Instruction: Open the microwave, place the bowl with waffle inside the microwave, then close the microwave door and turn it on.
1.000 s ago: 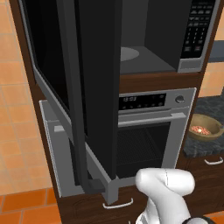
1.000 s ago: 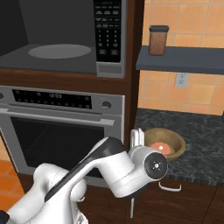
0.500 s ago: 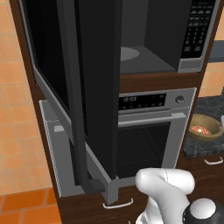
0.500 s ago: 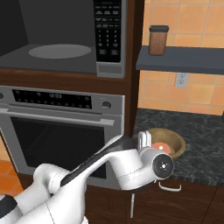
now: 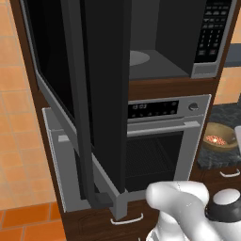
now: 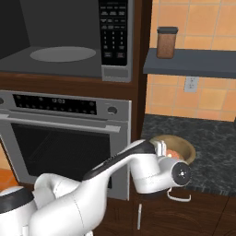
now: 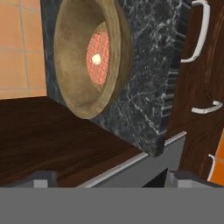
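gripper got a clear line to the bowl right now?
Probably yes. In the hand view the bowl with the waffle sits alone on the dark stone counter, nothing between it and the finger tips. The hand is rolled sideways and needs reorienting.

The microwave [image 6: 69, 39] sits directly above the oven [image 6: 64, 138], its door [image 5: 89, 94] swung wide to the left. Right of the oven, the bowl [image 6: 177, 148] rests on the counter [image 6: 207, 147] with the waffle [image 7: 98, 59] in it (near the counter's front edge). A jar [image 6: 166, 43] stands on the shelf [image 6: 193, 64] above.
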